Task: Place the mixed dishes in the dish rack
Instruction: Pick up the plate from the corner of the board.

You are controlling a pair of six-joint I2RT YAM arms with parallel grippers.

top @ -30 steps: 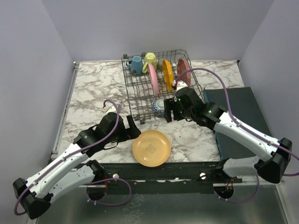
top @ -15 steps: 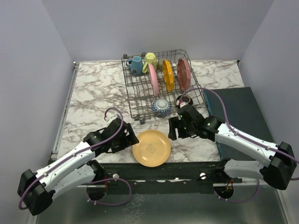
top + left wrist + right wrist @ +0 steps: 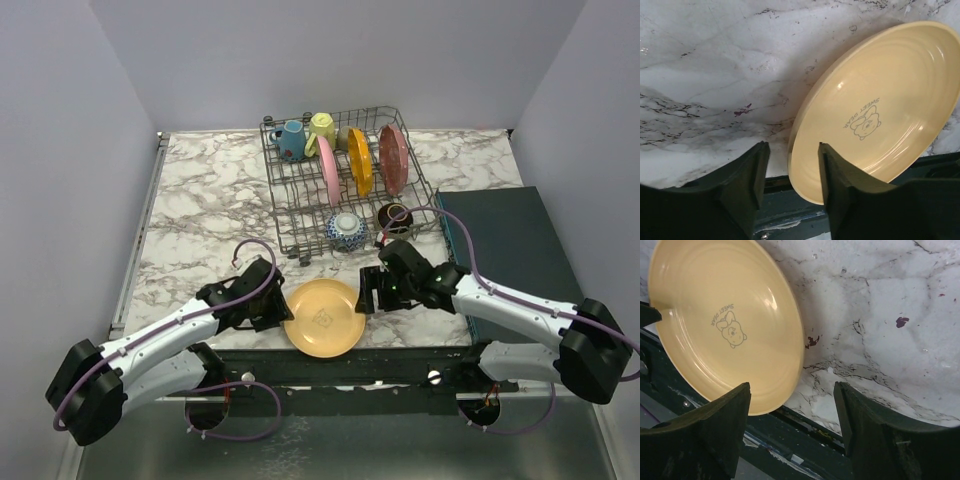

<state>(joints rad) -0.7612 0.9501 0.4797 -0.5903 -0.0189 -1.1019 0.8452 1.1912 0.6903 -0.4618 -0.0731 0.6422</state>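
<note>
The pale yellow plate (image 3: 323,318) lies face up at the near edge of the marble desk (image 3: 205,195), outside the dish rack (image 3: 285,215), and its near rim overlaps the dark strip along the desk's front. The left wrist view (image 3: 875,110) and the right wrist view (image 3: 725,325) both show a small bear face printed at its centre with the words "SWEET BEAR". The left claw (image 3: 278,308) sits low at the plate's left rim. Its jaws are apart and the rim runs between them (image 3: 791,147), with a gap visible beside the outer finger, so it is not clamped. The right claw (image 3: 366,293) is at the plate's right rim with its jaws spread wide, straddling the rim without contact (image 3: 792,387). In the rack behind, a blue mug (image 3: 291,139) and a pale yellow mug (image 3: 322,127) occupy the far end. A pink plate (image 3: 330,170), a scalloped orange-yellow plate (image 3: 359,162) and a dark red plate (image 3: 393,158) stand on edge between the tines. A blue-white patterned bowl (image 3: 347,230) and a dark brown bowl (image 3: 396,217) sit at the near end. A dark flat box (image 3: 510,250) lies on the desk to the right of the rack.
</note>
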